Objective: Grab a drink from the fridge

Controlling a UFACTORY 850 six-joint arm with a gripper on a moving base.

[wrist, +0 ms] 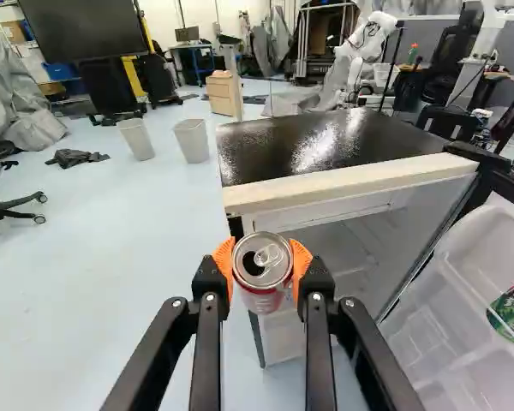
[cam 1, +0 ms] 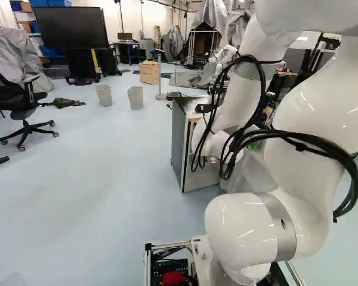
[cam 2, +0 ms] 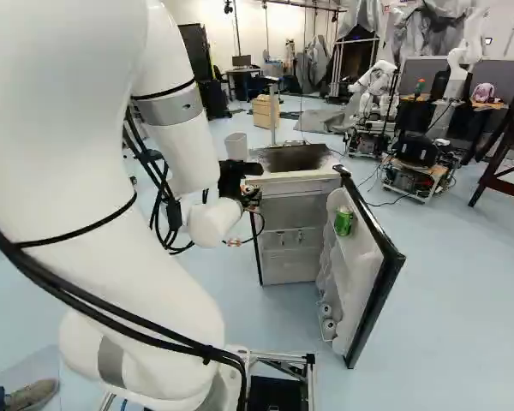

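Observation:
In the right base view my gripper (cam 2: 236,177) shows as a dark shape by the fridge's near left corner, partly hidden by the wrist. The wrist view has the gripper (wrist: 263,261) shut on a red and silver drink can (wrist: 261,287), an orange pad on either side and the can's top toward the camera. The can is outside the fridge (cam 2: 289,265), in front of its left front edge. The fridge door (cam 2: 375,295) stands open to the right. A green can (cam 2: 343,222) is on a door shelf, apart from the gripper.
The fridge's dark top (wrist: 325,141) lies beyond the held can. Two bins (cam 1: 135,98) and an office chair (cam 1: 24,110) stand on the floor to the left. Another robot (cam 2: 377,81) is farther back. A person's shoe (cam 2: 32,396) shows near the base.

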